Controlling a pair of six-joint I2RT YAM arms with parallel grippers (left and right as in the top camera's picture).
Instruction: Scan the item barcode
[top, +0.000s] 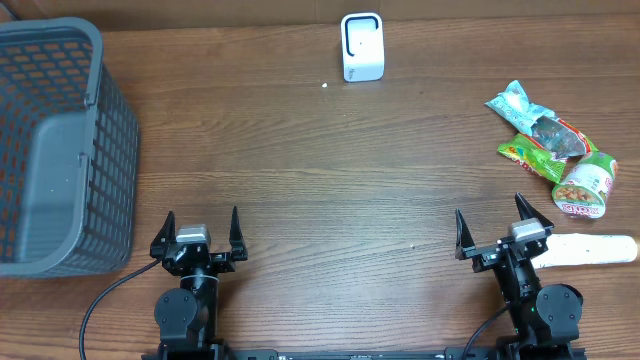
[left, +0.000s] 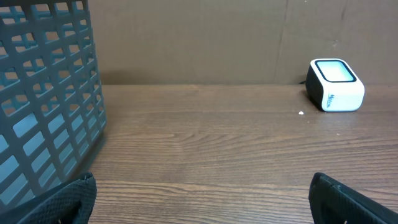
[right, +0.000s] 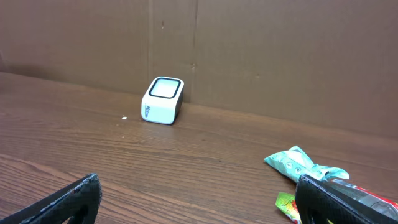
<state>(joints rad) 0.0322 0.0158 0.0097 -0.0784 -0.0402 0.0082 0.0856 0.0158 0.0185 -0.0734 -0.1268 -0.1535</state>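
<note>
Wood-grain table (top: 330, 190) seen from above, two robot arms at its near edge.

Near left: left claw (top: 202, 226), fingers spread wide, gripping nothing, bare table between them. Same wide spread in the left wrist view (left: 199, 205), a dark fingertip in each lower corner.

Near right: right claw (top: 490, 218), also spread wide and empty. Same again in its own wrist view (right: 199, 205).

Just right of the right claw: long pale flat packet (top: 598, 248) lying crosswise, its left end hidden behind the arm. Contact impossible to tell.

A little farther, along the right edge: loose cluster of grocery items, all lying on the table and apart from both claws.
- Nearest of them, noodle cup (top: 585, 188) on its side, round end facing near.
- Touching its far left side, green packet (top: 530, 153).
- Just beyond, dark packet (top: 558, 135).
- Farthest, pale teal pouch (top: 515, 102), also visible low right from the right wrist (right: 298, 165).

No barcode readable on any of them.

Left side: grey plastic mesh basket (top: 115, 140), reaching from mid table to the far left corner, looming at left in the left wrist view (left: 50, 93).

Far centre: small white scanner (top: 362, 47) with a dark-framed window, near the brown cardboard wall (right: 280, 56). Tiny white speck (top: 325, 85) on the table just near-left of it.
</note>
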